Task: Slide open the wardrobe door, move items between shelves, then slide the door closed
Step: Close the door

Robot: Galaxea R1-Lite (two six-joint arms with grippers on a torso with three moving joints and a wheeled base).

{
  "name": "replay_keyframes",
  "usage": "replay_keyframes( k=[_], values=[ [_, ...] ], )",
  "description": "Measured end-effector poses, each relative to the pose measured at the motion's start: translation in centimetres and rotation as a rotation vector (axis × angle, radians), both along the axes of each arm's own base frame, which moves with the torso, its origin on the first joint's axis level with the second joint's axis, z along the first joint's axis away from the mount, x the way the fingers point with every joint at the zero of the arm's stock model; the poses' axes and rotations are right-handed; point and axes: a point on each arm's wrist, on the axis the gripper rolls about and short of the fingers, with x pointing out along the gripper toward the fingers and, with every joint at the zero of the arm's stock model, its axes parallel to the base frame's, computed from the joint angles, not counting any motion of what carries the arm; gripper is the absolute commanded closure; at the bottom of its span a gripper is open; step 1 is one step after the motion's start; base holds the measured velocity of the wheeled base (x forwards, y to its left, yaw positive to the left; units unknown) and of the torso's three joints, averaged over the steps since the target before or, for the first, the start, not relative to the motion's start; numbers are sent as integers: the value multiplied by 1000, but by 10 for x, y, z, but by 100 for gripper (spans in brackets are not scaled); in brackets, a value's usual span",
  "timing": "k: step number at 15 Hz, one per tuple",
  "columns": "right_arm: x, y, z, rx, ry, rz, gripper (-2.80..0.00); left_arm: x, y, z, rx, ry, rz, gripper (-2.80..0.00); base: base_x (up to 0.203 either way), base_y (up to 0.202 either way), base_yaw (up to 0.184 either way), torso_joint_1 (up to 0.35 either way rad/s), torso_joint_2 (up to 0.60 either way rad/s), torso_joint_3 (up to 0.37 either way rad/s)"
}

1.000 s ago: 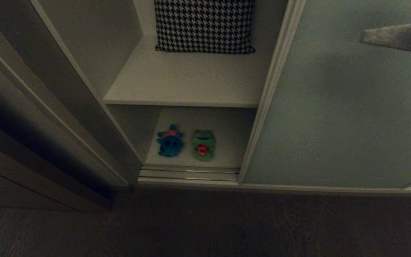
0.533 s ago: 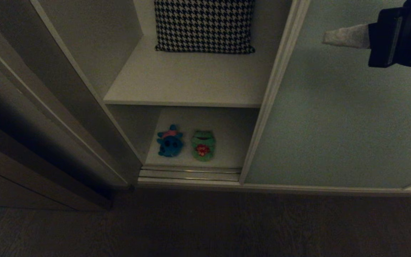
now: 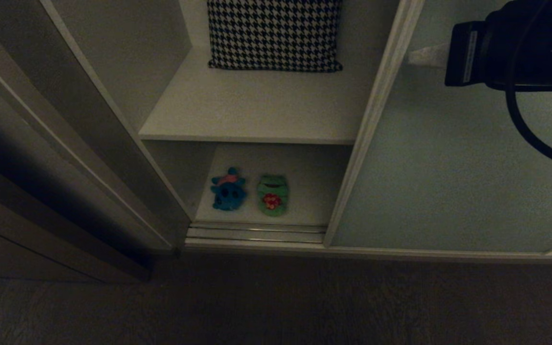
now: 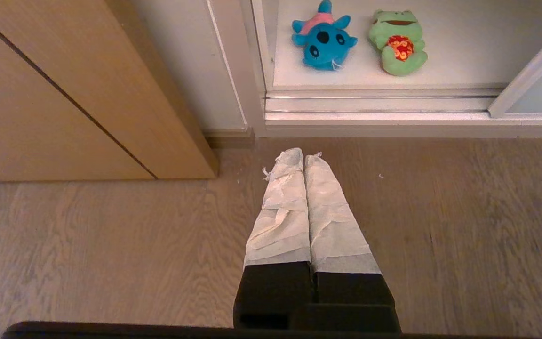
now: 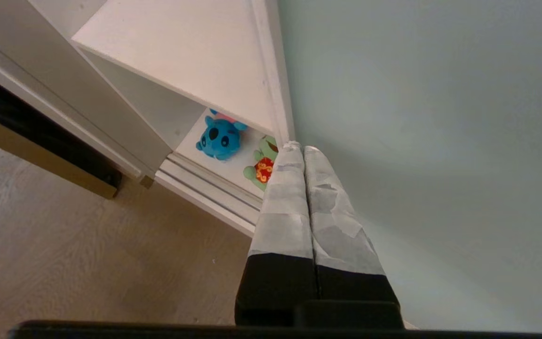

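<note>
The sliding wardrobe door (image 3: pixel 448 167), a pale grey-green panel with a cream edge, stands slid to the right, leaving the white interior showing. On the lower shelf (image 3: pixel 304 191) a teal-blue plush (image 3: pixel 228 190) and a green frog plush (image 3: pixel 272 194) lie side by side, close to the front. The upper shelf (image 3: pixel 257 110) bears only a cushion. My right gripper (image 3: pixel 422 55) is shut and empty, high in front of the door near its left edge; in the right wrist view its tips (image 5: pixel 299 147) sit just beside the cream frame (image 5: pixel 271 70). My left gripper (image 4: pixel 303 154) is shut, parked low over the floor.
A houndstooth cushion (image 3: pixel 274 33) leans at the back of the upper shelf. A ribbed metal track (image 3: pixel 257 234) runs along the wardrobe's foot. A dark wooden side frame (image 3: pixel 41 191) stands at the left, and wooden floor (image 3: pixel 276 302) lies in front.
My right arm has swung left across the door face, its tips now close to the door's left frame. The door's left edge sits slightly farther right. The toys and left arm have not moved.
</note>
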Motion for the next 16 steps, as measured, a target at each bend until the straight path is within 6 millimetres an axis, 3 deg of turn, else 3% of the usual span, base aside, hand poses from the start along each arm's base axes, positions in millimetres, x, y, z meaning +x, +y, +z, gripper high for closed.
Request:
replay_keyframes(
  k=[10, 16],
  values=[
    [15, 10, -4, 10, -14, 4, 0, 0, 0, 0, 0, 0, -1, 0, 0, 0, 0, 0, 0, 0],
    [16, 40, -1, 14, -20, 84, 0, 0, 0, 0, 0, 0, 0, 0, 0, 0, 0, 0, 0, 0]
  ],
)
